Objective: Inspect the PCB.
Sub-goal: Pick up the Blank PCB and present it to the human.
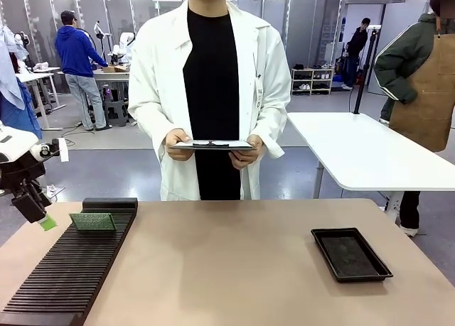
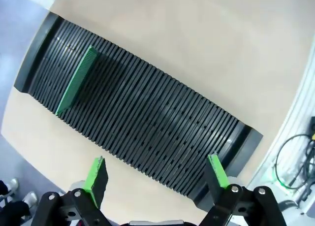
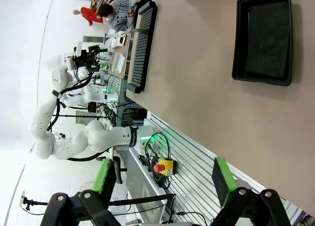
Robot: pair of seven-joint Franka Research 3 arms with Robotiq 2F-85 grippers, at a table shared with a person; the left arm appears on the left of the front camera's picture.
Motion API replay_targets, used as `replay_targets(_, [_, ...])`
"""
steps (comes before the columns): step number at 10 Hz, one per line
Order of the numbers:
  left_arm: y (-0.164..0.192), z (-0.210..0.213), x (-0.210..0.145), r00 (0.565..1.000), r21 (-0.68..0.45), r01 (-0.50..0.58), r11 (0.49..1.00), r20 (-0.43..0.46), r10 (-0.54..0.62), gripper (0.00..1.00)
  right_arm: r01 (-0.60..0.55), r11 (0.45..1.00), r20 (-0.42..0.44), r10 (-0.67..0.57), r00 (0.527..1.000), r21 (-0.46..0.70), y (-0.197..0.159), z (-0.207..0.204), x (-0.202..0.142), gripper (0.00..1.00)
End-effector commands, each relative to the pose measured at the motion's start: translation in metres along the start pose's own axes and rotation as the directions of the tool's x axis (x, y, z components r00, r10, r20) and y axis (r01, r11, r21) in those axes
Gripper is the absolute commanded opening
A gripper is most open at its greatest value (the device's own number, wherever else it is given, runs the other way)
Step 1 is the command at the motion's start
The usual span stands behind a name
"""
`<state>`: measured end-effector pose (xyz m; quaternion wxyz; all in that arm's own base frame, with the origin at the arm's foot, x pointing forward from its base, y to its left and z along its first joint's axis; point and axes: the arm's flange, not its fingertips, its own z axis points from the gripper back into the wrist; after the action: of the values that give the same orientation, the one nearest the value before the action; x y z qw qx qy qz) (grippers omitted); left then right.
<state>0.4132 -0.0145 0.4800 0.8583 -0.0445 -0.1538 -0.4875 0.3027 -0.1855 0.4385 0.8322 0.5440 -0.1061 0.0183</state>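
The green PCB (image 1: pixel 92 221) stands on edge in a slot near the far end of a long black slotted rack (image 1: pixel 67 276) at the table's left. In the left wrist view the PCB (image 2: pixel 76 80) appears edge-on in the rack (image 2: pixel 147 120). My left gripper (image 1: pixel 43 218) hangs off the table's left side, beside the rack's far end and a short way from the board. It is open (image 2: pixel 156 169) and holds nothing. Above the table's near right part, my right gripper (image 3: pixel 162 179) is open and bare.
A shallow black tray (image 1: pixel 350 253) lies at the table's right, also in the right wrist view (image 3: pixel 263 39). A person in a white coat stands at the far side, holding a clipboard (image 1: pixel 211 145) in both hands. A white table (image 1: pixel 370 155) stands behind.
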Motion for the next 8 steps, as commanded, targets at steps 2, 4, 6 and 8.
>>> replay_targets(2, [0.017, -0.010, 0.003, 0.961, -0.005, 0.261, 0.965, -0.089, -0.260, 1.00, -0.012, 1.000, 0.003, 0.012, 1.000, 0.012, 0.001, 0.002, 0.001, 1.00])
replay_targets(4, [0.038, -0.025, 0.007, 0.861, -0.032, 0.483, 0.875, -0.164, -0.481, 1.00, -0.012, 1.000, 0.003, 0.012, 1.000, 0.012, 0.001, 0.002, 0.001, 1.00])
replay_targets(6, [0.067, -0.044, 0.011, 0.750, -0.080, 0.649, 0.757, -0.104, -0.653, 1.00, -0.012, 1.000, 0.003, 0.012, 1.000, 0.012, 0.001, 0.002, 0.001, 1.00])
replay_targets(8, [0.088, -0.066, 0.019, 0.724, 0.010, 0.682, 0.731, -0.153, -0.673, 1.00, -0.012, 1.000, 0.003, 0.012, 1.000, 0.012, 0.001, 0.002, 0.001, 1.00])
